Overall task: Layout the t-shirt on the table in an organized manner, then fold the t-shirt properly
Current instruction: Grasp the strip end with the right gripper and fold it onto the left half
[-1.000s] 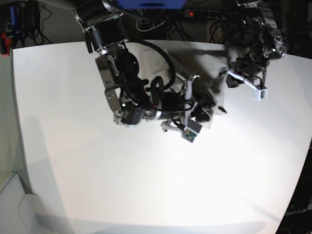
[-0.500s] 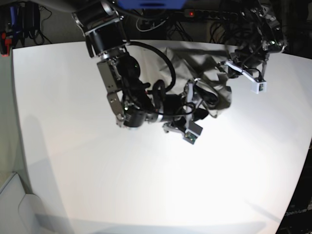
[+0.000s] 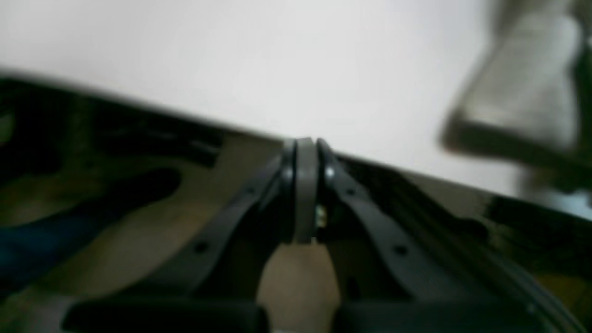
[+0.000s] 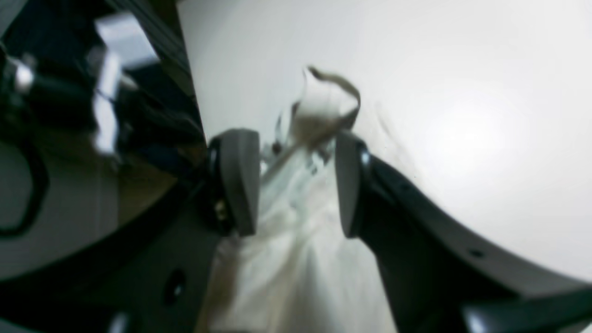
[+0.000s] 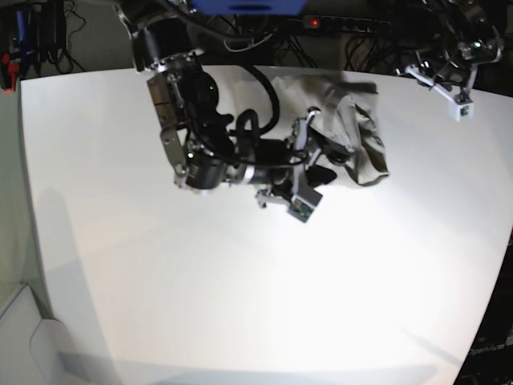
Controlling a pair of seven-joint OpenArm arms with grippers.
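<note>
The light grey-beige t-shirt [image 5: 361, 136] lies crumpled at the back right of the white table [image 5: 240, 281]. My right gripper [image 5: 329, 159] sits at the shirt's left edge. In the right wrist view the right gripper [image 4: 296, 180] is open, and a bunched fold of the t-shirt [image 4: 300, 259] runs between its fingers [image 4: 240, 180] above the table [image 4: 462, 92]. My left gripper [image 5: 433, 76] hangs past the table's back right edge, apart from the shirt. In the left wrist view the left gripper [image 3: 303, 185] is shut, its pads pressed together over the table [image 3: 231, 60] edge.
A power strip [image 5: 314, 22] with a red light and tangled cables lie behind the table's far edge. A blurred pale shape [image 3: 522, 78] shows at the right of the left wrist view; it is part of the t-shirt.
The left arm has drawn away up and to the back right, off the shirt. The shirt has slumped to the right. The right gripper's jaws have come apart.
</note>
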